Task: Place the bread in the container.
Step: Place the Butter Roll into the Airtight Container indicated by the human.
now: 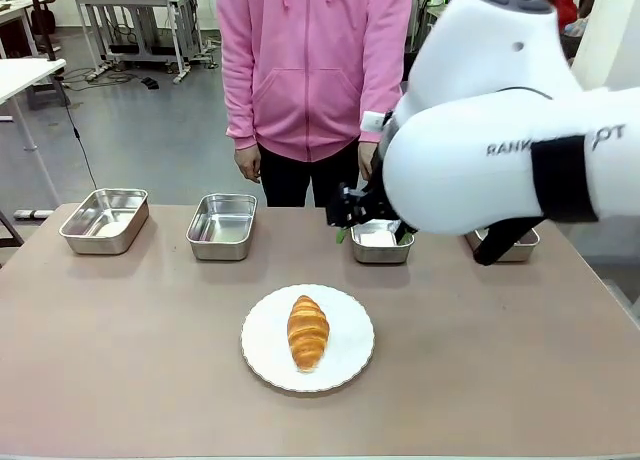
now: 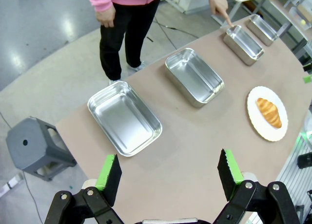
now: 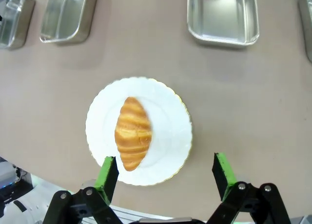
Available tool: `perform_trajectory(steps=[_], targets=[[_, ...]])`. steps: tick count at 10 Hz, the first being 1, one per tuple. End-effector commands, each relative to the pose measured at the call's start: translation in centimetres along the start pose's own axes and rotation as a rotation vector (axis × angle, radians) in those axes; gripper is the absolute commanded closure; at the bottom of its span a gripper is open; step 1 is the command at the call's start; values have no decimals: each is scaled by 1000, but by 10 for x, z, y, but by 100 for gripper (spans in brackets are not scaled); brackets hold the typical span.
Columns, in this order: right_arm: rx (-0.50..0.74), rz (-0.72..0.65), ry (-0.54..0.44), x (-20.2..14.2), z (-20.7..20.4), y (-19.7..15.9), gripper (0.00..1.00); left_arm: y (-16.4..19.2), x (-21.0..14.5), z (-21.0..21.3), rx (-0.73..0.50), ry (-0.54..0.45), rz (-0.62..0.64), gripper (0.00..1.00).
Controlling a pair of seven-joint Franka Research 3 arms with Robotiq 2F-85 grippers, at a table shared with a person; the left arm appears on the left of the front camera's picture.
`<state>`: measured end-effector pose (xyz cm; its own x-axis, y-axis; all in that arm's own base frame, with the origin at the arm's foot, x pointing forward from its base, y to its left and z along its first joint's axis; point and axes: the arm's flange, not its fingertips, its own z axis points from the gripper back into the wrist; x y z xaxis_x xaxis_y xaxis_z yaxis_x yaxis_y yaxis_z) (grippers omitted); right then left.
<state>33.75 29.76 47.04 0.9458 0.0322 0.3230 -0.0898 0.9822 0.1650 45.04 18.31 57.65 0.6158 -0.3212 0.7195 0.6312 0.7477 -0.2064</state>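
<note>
The bread, a golden-brown croissant [image 1: 308, 331], lies on a round white plate [image 1: 268, 352] at the table's middle front. Four alike steel trays stand in a row along the far side. A person's finger [image 2: 225, 19] touches the rim of the third tray from the left [image 2: 243, 41], which in the front view [image 1: 380, 244] is partly hidden behind my right gripper [image 1: 345, 215]. The right wrist view looks straight down on the croissant [image 3: 132, 133], with the right gripper [image 3: 165, 173] open and empty above the plate's edge. My left gripper [image 2: 169, 170] hangs open, high over the table's left end.
The other trays are the far-left one [image 1: 105, 220], the second one [image 1: 222, 226] and the far-right one [image 1: 505, 242], all bare inside. A person in a pink hoodie [image 1: 300, 70] stands at the far side. A grey stool [image 2: 34, 146] sits beside the table's left end.
</note>
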Motion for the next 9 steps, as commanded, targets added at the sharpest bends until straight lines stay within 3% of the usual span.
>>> perform_trajectory(steps=[1,5,9], targets=[[-63,-52,5,-10,-14,43,0,0,1,2,3,-2,-6,0],[-66,-28,51,-37,-67,84,0,0,1,2,3,-2,-6,0],[-80,-2,82,-44,-117,97,0,0,1,2,3,-2,-6,0]])
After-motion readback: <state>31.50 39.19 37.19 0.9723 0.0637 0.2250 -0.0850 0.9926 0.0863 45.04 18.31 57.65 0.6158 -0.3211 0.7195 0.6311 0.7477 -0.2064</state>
